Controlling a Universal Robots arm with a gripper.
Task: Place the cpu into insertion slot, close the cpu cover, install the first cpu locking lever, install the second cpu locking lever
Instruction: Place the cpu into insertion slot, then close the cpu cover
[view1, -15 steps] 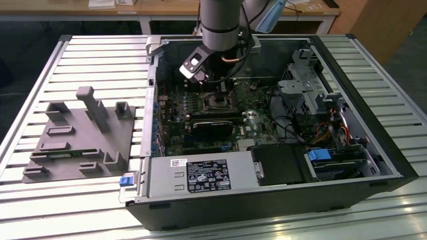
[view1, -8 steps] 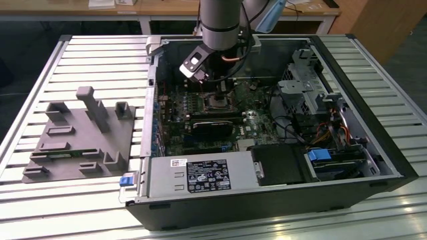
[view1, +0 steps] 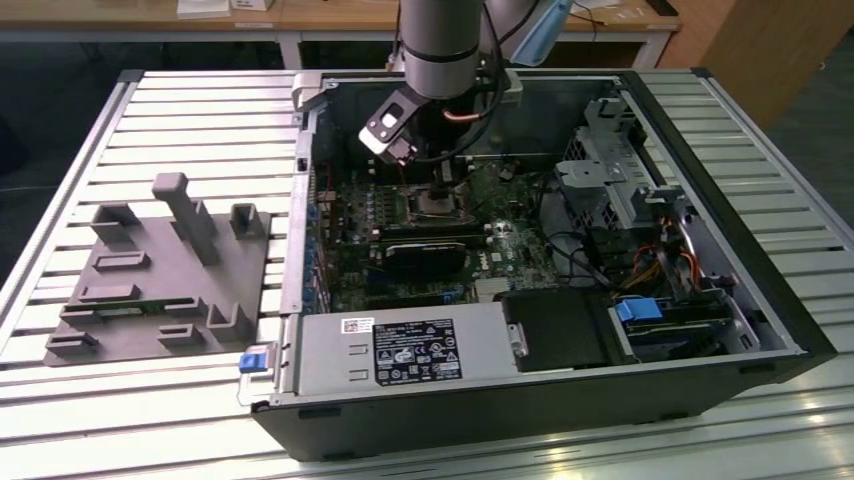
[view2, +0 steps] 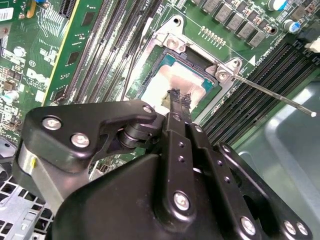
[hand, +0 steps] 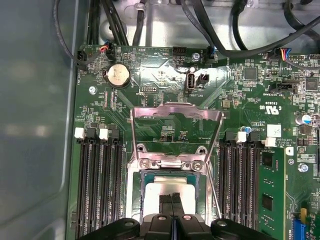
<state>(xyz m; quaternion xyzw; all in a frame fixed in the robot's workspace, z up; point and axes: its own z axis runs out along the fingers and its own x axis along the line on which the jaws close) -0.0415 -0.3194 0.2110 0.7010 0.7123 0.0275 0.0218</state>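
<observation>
Noting the cpu (hand: 160, 187) lying flat and silver face up inside the insertion slot (view2: 202, 67), on the green board near the middle of the open computer case (view1: 747, 300). Seeing a pale glare across the chip's face in the second wrist view.

Finding the gripper (hand: 172, 197) directly over the chip, fingers (view2: 186, 99) pressed together with no gap and nothing clamped between them. Seeing the tips meeting the metal face near its middle in both wrist views; not managing to tell whether pressing or only just touching.

Observing the cpu cover (hand: 175, 109) swung up and back on its hinge, not yet closed, with the green board showing through its window. Seeing the hinge end sitting just beside the slot's edge, held by two screws.

Spotting a thin metal rod (view2: 272, 92) running out from a corner of the socket, free at its far end and slanting out over the memory slots (hand: 97, 185). Finding these long black slots flanking the socket on both sides, with a green memory module (hand: 272, 195) standing in one of them, well apart from the chip. Noting a coin battery (hand: 117, 75) on the board beyond the raised cover.

Moving outward in the exterior view: seeing the arm (view1: 447, 40) reaching straight down into the case, a power supply (view1: 400, 350) filling the near end, and the case resting on a slatted table (view1: 80, 130). Finding a grey fixture (view1: 160, 270) on the table to the exterior view's left of the case.
</observation>
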